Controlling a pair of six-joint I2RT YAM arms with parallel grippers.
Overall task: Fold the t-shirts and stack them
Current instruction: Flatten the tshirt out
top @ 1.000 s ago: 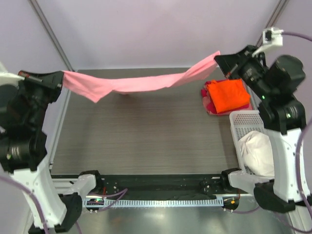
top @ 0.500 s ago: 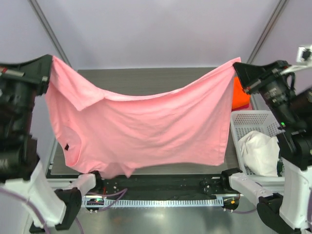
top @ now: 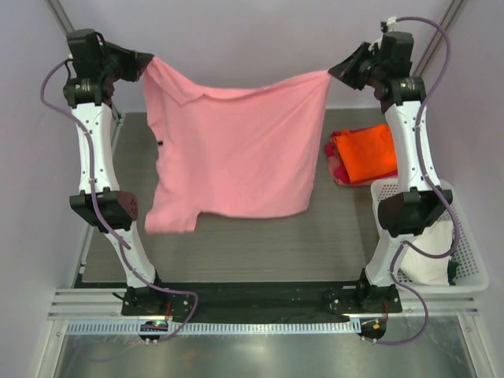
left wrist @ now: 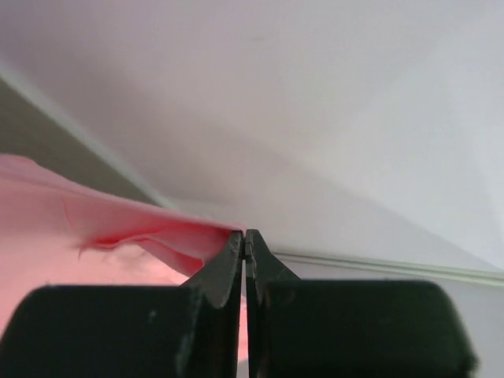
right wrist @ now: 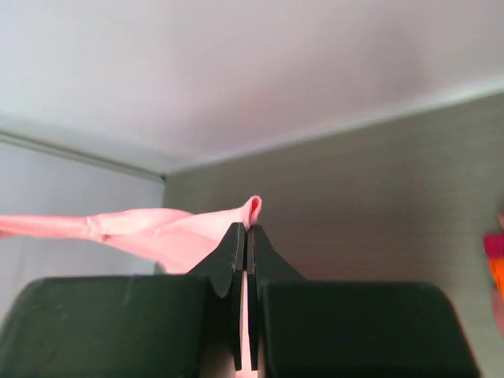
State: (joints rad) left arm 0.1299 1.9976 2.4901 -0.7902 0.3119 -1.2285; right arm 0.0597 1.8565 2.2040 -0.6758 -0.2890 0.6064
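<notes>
Pink t-shirt held up, spread flat in the air over the counter.
Left fingers clamped on one top corner, right fingers clamped on the other. Orange t-shirt sits folded on magenta t-shirt at the counter's right edge. Cream t-shirt in basket right of the counter.

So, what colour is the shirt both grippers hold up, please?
The shirt is light pink; top view.

The left arm and the right arm were built of white links joined by black housings. Purple-grey cables were looped along them, and the fingers were shaped as black tapering wedges.
</notes>
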